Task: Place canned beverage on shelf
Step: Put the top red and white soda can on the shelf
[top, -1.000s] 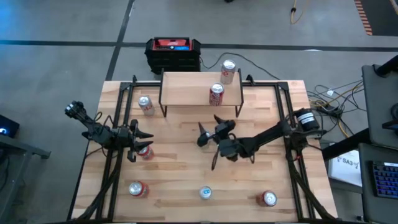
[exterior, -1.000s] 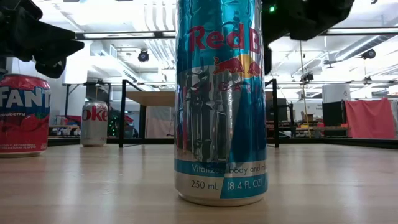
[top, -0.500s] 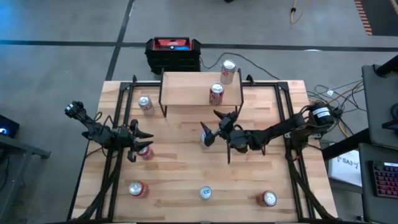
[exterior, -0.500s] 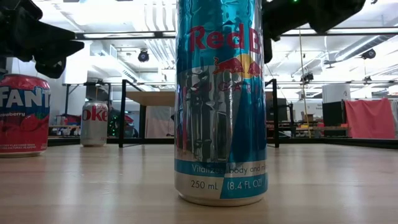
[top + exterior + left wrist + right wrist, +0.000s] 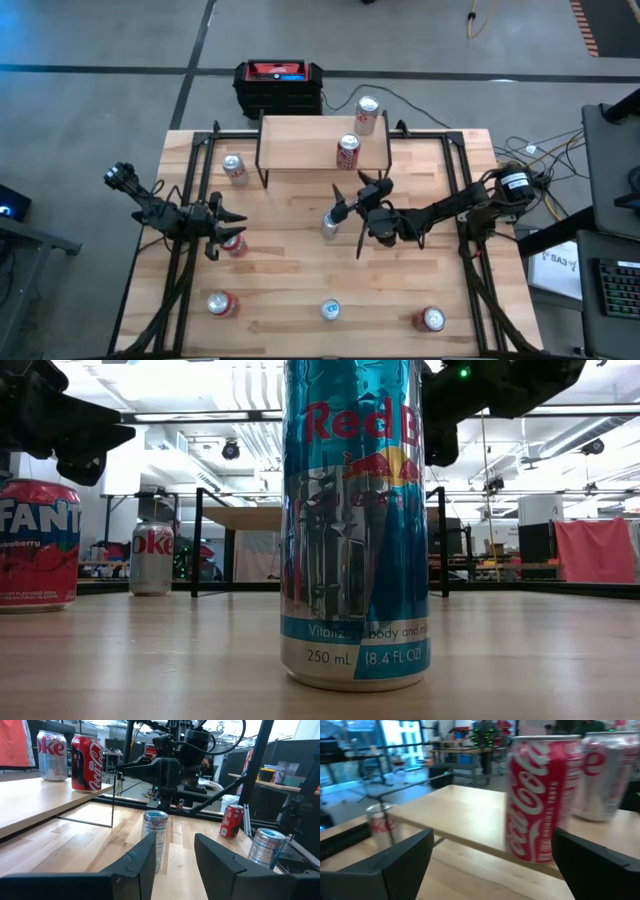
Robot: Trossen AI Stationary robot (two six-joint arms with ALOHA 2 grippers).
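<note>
hovering open beside the slim can (image 5: 329, 224), the right gripper (image 5: 352, 208) is mid-approach — next, straddle it, close, lift toward the shelf (image 5: 300, 146); left gripper (image 5: 225, 229) waits open.

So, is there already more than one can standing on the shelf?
Yes, the high view shows two cans on the shelf: a red can and a silver can.

The high view looked straight down on the table (image 5: 300, 290); the low view sat close behind the Red Bull can (image 5: 355, 520). Both showed the shelf (image 5: 300, 145), toward 12 o'clock.
</note>
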